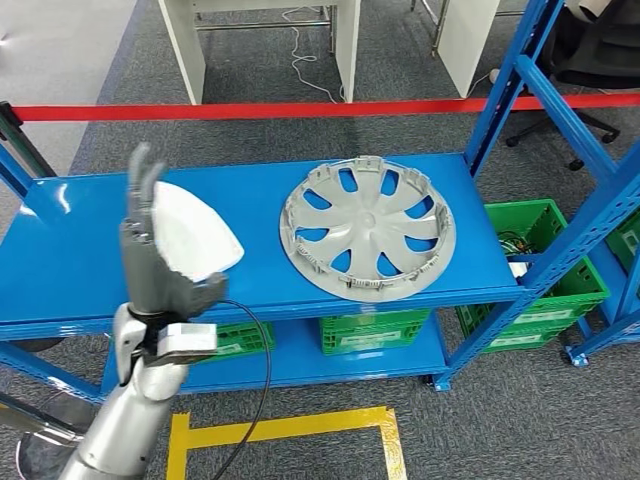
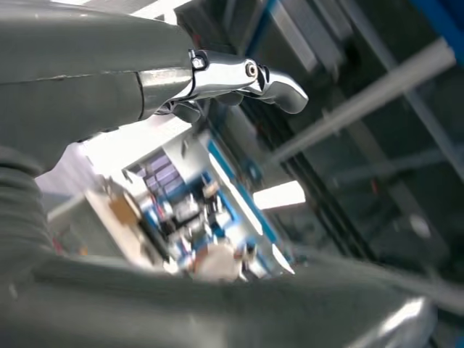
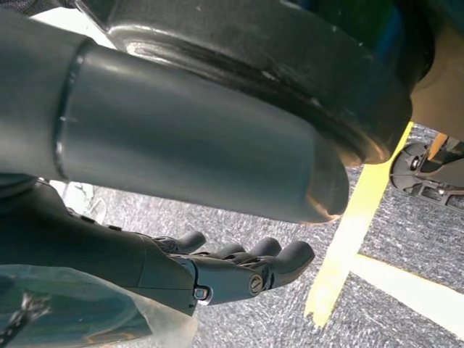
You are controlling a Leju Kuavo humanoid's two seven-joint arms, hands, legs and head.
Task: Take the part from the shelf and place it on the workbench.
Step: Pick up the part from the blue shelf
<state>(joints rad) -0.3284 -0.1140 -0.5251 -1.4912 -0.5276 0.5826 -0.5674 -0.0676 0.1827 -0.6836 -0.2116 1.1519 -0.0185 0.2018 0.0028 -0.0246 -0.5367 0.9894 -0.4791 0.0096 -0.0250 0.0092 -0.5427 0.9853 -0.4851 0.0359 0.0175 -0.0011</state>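
Item: white, curved, roughly triangular plastic part [image 1: 192, 238]. Location: on the near left stretch of the blue metal shelf [image 1: 249, 270], well left of the hubcap. It lies beyond the robot's left hand [image 1: 151, 262], which is raised upright in front of the shelf edge. The fingers stand up in front of the part and the thumb reaches across its lower edge. The part is resting on the shelf.

Item: left hand. State: fingers largely extended, holding nothing. The wrist view shows extended fingers but no contact, so the hand is judged as empty.

Item: right hand [image 3: 219, 272]. State: hanging low over grey carpet and yellow floor tape [image 3: 350, 232], fingers loosely curled but apart, holding nothing.

Item: grey plastic wheel hubcap [image 1: 367, 228]. Location: flat on the same shelf, right of the part, untouched.

Item: green plastic crates [image 1: 547, 270]. Location: below and to the right of the shelf.

Progress, as judged: the pick-up stage is under way, with the part on the shelf. Remaining: lift clear, carry away, set down on the workbench. No workbench is identifiable here.
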